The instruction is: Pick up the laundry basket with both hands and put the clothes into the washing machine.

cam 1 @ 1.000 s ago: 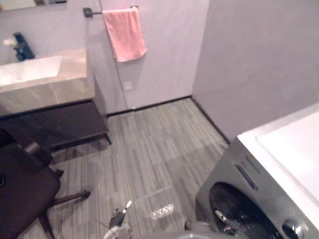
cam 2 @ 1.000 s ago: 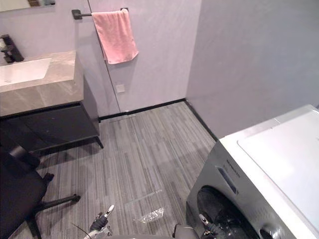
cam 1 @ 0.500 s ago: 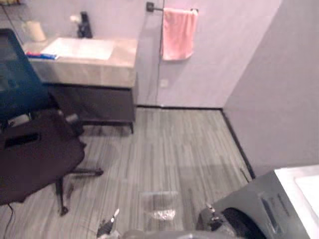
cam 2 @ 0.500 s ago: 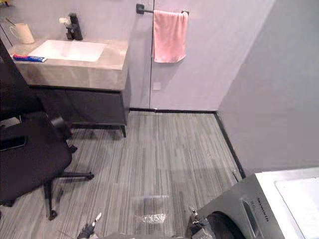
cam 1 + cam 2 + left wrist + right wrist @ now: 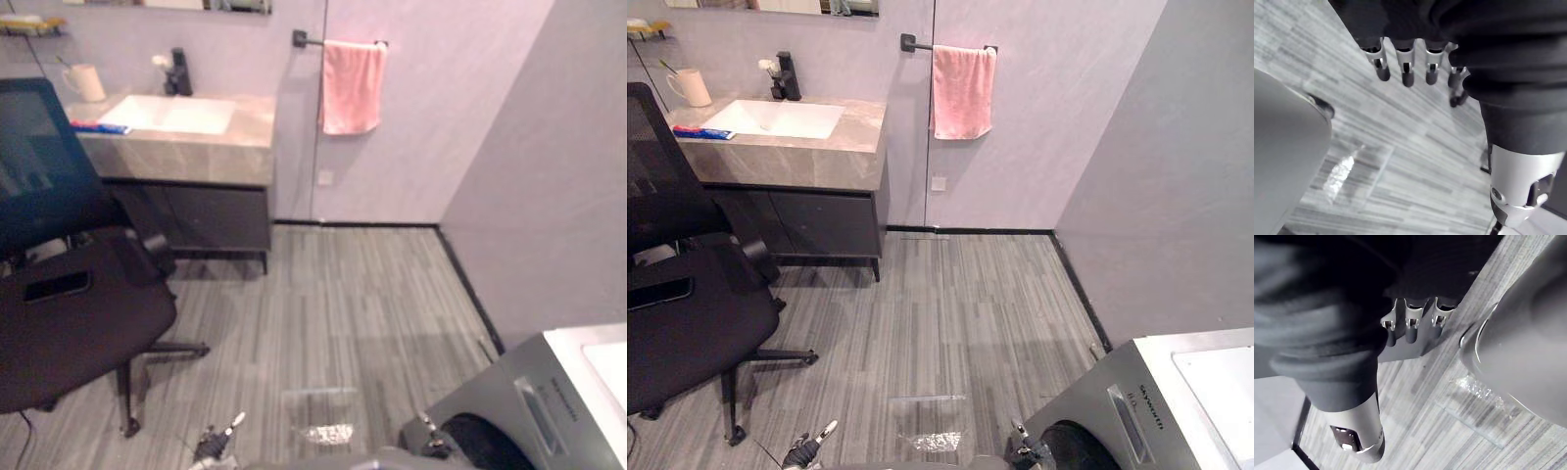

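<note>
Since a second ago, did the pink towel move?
No. The pink towel hangs from the same wall bar, just right of the sink counter, as before. The whole picture shifted, so the camera turned, not the towel.

The washing machine [image 5: 1161, 411] stands at near right. The vanity counter [image 5: 838, 157] sits far left against the back wall [image 5: 1029, 137], with the sink [image 5: 774, 117] set in it. The tap [image 5: 786, 76] stands behind the sink, a cup [image 5: 694, 88] to its left. The chair [image 5: 686, 313] stands before the counter. The towel [image 5: 962, 90] hangs on that wall, right of the counter.
</note>
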Controlling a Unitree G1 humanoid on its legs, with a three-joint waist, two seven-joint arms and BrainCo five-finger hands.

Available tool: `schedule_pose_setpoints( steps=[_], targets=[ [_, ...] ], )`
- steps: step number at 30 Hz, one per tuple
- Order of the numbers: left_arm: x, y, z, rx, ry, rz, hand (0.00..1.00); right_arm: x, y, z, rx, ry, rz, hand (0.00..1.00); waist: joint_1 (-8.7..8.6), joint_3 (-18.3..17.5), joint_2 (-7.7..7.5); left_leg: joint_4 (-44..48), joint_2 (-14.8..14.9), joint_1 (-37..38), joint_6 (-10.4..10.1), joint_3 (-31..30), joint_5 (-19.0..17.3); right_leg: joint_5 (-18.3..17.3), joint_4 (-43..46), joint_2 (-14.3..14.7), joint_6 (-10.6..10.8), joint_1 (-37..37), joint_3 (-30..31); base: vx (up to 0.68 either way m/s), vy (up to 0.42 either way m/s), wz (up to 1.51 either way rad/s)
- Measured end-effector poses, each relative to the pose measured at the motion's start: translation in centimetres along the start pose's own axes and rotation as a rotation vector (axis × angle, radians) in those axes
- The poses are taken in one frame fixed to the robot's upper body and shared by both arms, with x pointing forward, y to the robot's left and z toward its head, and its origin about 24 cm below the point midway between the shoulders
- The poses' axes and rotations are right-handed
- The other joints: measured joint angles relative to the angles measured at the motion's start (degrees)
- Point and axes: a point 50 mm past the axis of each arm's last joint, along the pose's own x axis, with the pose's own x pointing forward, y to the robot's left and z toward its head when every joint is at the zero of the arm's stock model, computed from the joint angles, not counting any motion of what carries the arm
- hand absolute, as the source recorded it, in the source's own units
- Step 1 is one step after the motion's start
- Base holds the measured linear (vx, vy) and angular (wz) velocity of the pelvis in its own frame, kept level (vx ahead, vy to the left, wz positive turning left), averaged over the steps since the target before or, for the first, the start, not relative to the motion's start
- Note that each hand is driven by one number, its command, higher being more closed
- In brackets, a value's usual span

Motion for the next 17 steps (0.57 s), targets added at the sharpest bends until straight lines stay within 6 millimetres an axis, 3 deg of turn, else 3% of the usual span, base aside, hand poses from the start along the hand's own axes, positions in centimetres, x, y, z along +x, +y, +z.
schedule_pose_setpoints(
  steps=[6, 10, 17],
  targets=[
    [0.0, -0.2, -0.2, -0.005, 0.016, 0.001, 0.0, -0.1, -2.1, -0.7, 0.04, 0.032, -0.071, 0.0, -0.12, -0.1, 1.31, -2.7, 1.0, 0.8, -1.4, -1.6, 2.4, -0.1, -10.7, 2.3, 0.2, 5.6, -0.6, 0.05, -0.05, 0.11],
    [0.0, -0.3, -0.3, -0.013, 0.013, 0.001, 0.0, -0.2, -3.1, -1.0, 0.067, 0.043, -0.107, 0.0, -0.22, -0.6, 1.02, -6.3, 0.7, 1.4, -2.0, -3.5, 5.2, -0.1, -16.3, 2.7, 0.2, 8.1, -1.3, 0.02, -0.06, 0.24],
    [-0.1, -0.6, -0.8, -0.017, 0.033, -0.008, 0.0, -0.2, -3.1, -0.8, 0.044, 0.031, -0.099, 0.0, -0.31, -0.8, 2.07, -12.0, 1.0, 1.7, -3.1, -6.0, 10.5, 0.1, -18.7, 3.0, 1.5, 8.0, -3.6, -0.1, -0.072, 0.18]
  ],
)
